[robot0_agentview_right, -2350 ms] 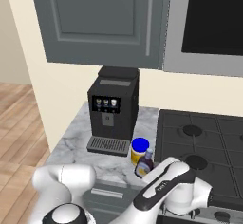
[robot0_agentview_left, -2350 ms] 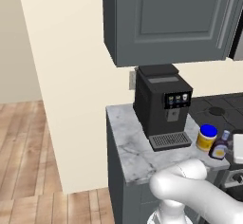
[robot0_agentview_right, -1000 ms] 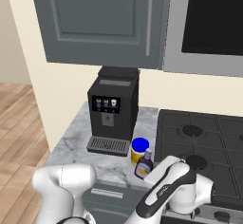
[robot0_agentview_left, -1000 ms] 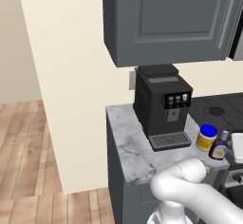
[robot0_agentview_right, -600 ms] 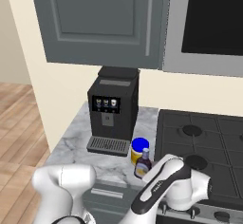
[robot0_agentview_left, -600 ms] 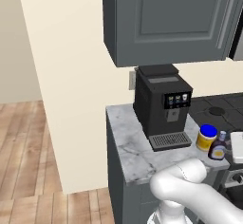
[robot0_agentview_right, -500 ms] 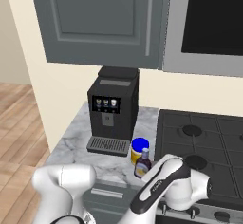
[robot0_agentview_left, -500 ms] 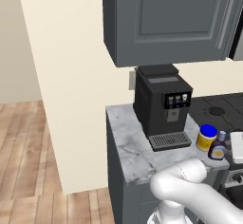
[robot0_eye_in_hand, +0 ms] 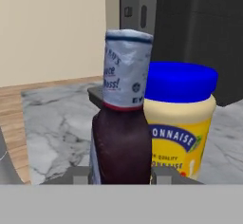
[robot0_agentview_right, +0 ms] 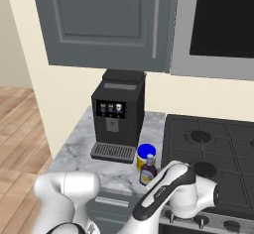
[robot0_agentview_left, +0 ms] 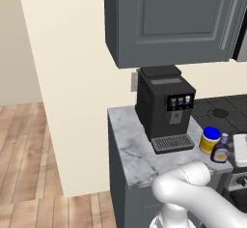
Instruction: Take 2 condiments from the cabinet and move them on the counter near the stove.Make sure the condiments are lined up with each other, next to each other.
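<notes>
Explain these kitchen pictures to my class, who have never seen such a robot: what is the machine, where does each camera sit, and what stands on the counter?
The machine is a white robot arm on a base that drives, in a computer-rendered kitchen. Two cameras ride on the base, behind the arm, looking forward from its left and its right. A third sits on the hand and looks along the gripper. On the marble counter stand a black coffee machine, a yellow jar with a blue lid and a dark bottle, side by side, beside the stove. The cabinet above is closed. In the hand view the bottle sits right between the fingertips; whether they grip it, I cannot tell.
</notes>
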Tool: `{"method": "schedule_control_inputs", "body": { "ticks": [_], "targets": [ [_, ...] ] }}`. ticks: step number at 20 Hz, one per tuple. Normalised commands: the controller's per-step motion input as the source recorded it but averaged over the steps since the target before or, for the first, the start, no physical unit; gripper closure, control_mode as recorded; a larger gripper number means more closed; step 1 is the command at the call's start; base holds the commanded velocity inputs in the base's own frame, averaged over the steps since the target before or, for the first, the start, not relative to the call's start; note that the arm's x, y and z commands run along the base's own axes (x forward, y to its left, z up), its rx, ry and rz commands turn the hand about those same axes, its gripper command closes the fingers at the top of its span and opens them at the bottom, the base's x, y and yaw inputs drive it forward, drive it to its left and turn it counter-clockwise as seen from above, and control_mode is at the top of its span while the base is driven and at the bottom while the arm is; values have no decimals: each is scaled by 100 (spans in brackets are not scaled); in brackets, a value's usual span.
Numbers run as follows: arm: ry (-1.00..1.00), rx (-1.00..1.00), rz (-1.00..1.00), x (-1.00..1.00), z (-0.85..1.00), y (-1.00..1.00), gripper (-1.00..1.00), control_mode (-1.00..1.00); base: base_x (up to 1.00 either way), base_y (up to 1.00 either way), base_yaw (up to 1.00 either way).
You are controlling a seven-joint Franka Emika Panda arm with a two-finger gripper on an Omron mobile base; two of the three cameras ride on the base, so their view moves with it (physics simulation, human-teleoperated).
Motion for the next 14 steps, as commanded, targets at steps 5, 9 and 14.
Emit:
{"method": "schedule_control_inputs", "body": {
  "ticks": [5,9,14],
  "targets": [
    [-1,0,0,0,-3,16,100,-100,0,0,0],
    [-1,0,0,0,-1,11,100,-100,0,0,0],
    [0,0,0,5,0,1,100,-100,0,0,0]
  ]
}}
